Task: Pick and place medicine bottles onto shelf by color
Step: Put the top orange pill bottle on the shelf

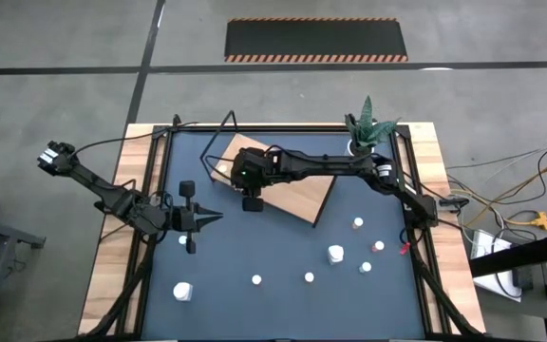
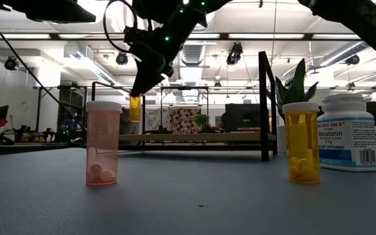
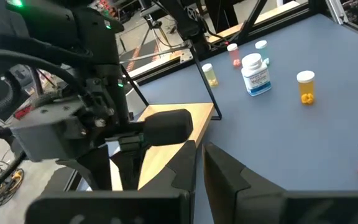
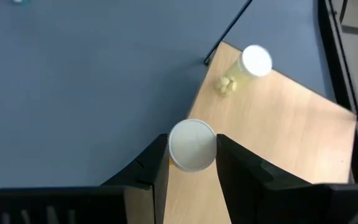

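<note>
My right gripper reaches over the light-brown shelf and is shut on a yellowish bottle with a white cap. The low view shows the bottle hanging above the shelf board. A second yellowish bottle rests on the shelf near its corner. My left gripper is shut and empty over the dark blue table, left of the shelf. Several small bottles stand on the table, among them a pink one, an orange one and a bigger white one. My right gripper pinches the yellowish bottle between its two fingers at the top, by the white cap. The fingers come from above and point down. The bottle hangs upright below the fingers, lifted clear of the shelf board.
A white pot with a green plant stands at the far right behind the shelf. Loose bottles dot the near right of the table, with one bigger white one at near left. The shelf's black frame post rises on the right.
</note>
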Available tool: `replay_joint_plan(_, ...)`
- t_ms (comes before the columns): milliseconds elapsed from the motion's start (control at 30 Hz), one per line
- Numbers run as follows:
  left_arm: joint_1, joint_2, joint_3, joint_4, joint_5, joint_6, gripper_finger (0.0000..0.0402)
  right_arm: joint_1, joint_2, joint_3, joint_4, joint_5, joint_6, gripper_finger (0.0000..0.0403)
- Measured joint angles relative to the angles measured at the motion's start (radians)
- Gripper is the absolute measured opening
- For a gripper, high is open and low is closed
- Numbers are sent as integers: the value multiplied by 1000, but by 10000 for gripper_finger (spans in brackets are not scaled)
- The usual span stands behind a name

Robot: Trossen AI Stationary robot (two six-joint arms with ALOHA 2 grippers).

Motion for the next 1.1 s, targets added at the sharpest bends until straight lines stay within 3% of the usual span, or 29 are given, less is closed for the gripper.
replay_joint_plan(633,0,1,0,3,0,0,10,0,6,-7,12,0,57,105)
replay_joint_plan(1100,0,-1,0,2,0,0,10,-8,11,-50,144,0,76,105)
